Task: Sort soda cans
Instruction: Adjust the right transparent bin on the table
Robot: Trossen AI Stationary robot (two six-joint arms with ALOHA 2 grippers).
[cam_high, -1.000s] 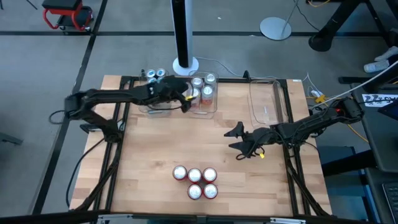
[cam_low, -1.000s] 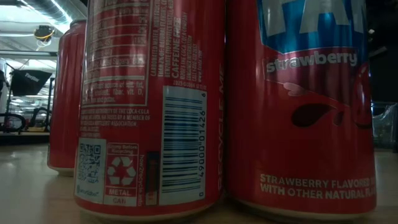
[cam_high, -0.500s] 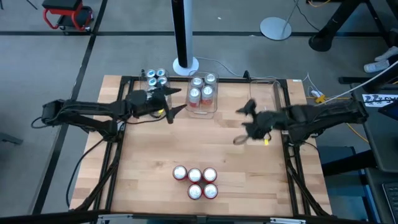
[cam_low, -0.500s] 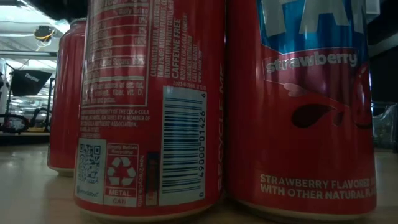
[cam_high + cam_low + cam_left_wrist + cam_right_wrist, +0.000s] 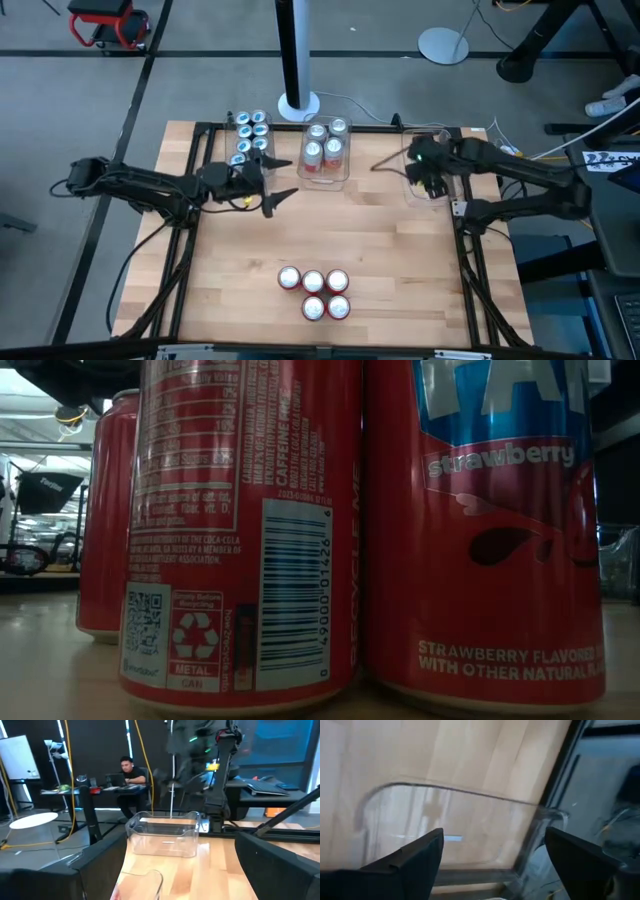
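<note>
Five red soda cans (image 5: 313,293) stand grouped near the table's near edge; they fill the low view, with one barcode can (image 5: 245,530) and a strawberry can (image 5: 480,530) in front. Teal-blue cans (image 5: 250,135) stand in the far-left clear tub, and silver and red cans (image 5: 325,145) stand in the middle tub. My left gripper (image 5: 280,178) hangs open and empty, just on the near side of the left tub. My right gripper (image 5: 425,170) is open and empty over the right tub (image 5: 445,815), which holds nothing.
Three clear tubs sit in a row along the table's far edge, and the right tub (image 5: 162,832) shows across the table in the left wrist view. A black pole on a white base (image 5: 297,100) stands behind the table. A person sits at a desk (image 5: 127,770) far off.
My left gripper has drawn back from over the left tub toward the table's left and near side, uncovering the teal-blue cans. My right gripper has swung from mid-table toward the far edge and now stands over the right tub. The cans have stayed put.
</note>
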